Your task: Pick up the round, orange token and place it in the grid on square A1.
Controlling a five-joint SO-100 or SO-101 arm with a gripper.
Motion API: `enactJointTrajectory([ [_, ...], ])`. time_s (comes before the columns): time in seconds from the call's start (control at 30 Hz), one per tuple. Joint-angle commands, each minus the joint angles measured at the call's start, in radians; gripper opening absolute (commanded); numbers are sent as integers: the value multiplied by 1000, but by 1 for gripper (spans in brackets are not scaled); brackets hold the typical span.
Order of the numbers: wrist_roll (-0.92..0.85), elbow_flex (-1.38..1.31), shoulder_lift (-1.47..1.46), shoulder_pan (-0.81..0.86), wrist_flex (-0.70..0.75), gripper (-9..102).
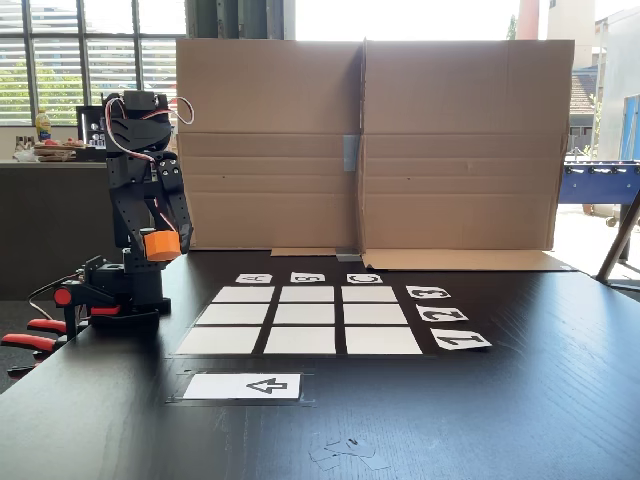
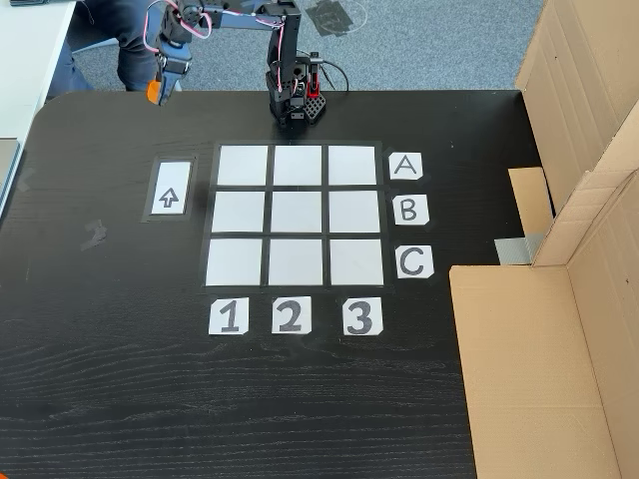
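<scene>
Black bench [image 2: 100, 379], cardboard backdrop. Tool [image 1: 161, 247] raised, pinching token [image 1: 161, 243], at ten o'clock from grid [image 2: 296, 215] overhead. Risk: dropping early, rolling past square A1 [image 2: 243, 166] through loose grip.

white grid [image 2: 296, 216] cells, black table [image 2: 120, 379], black-arrowed white card [image 2: 170, 189]

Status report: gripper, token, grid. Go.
Gripper raised beside the base, holding token. Token identified; orange cube in gripper. Grid all nine cells bare. Nothing in the way.
</scene>
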Motion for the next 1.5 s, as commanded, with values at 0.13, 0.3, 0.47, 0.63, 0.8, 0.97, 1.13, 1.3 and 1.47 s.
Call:
enactJointTrajectory([
  [0.13,-18,305,353,-21,-3,4],
  [0.3,-25,523,500,-49,-3,4],
  [0.47,-28,710,560,-98,-5,4],
  [0.63,-28,824,526,-186,-5,4],
  [0.8,-23,896,434,-291,-8,4],
  [0.97,-20,890,322,-350,-31,4],
  [1.13,-14,881,227,-380,-109,5],
  [1.3,9,871,133,-408,-215,5],
  [1.47,37,862,64,-445,-299,5],
])
